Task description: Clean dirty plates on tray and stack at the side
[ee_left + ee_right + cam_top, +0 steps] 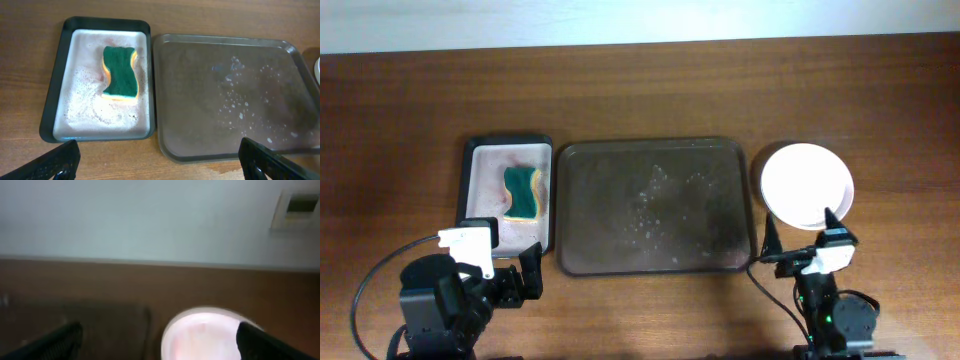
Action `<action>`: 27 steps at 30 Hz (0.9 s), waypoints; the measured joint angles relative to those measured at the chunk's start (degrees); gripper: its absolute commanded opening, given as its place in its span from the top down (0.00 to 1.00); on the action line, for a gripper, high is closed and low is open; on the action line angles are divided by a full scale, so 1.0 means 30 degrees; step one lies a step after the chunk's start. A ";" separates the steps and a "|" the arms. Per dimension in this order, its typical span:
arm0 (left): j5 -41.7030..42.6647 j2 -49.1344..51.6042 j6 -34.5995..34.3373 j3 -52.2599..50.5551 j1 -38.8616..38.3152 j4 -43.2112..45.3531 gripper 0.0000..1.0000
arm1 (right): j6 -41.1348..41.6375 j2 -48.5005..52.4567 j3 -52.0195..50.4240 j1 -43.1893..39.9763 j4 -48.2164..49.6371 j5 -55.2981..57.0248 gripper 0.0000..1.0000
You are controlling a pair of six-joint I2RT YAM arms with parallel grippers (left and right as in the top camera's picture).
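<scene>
Both open and empty: left hand (pixel 508 266), right hand (pixel 802 238), by tabletop's front edge.
Plates (pixel 807 180) stacked just right of tray (pixel 620 200), smeared with reddish sauce, mid-tabletop. Risk: right hand, just before plates, clipping rim on rising, knocking them askew.

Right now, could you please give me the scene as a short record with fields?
brown tray: centre, no plates on it, soapy specks
white plate: on table right of brown tray, reddish sauce showing
black tray: left of brown tray, foamy inside
sponge: green side up, in black tray
left gripper: open, empty
right gripper: open, empty, by the white plate
</scene>
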 measured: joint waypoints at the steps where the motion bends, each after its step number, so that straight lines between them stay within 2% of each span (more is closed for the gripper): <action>1: 0.0000 0.0000 0.0000 -0.0007 0.0000 0.0015 0.01 | -0.0117 0.0007 0.0000 0.0000 -0.0255 0.0007 0.01; 27: 0.0000 0.0000 0.0000 -0.0007 0.0000 0.0015 0.01 | -0.0474 -0.0015 0.0000 0.0000 -0.0270 0.0007 0.01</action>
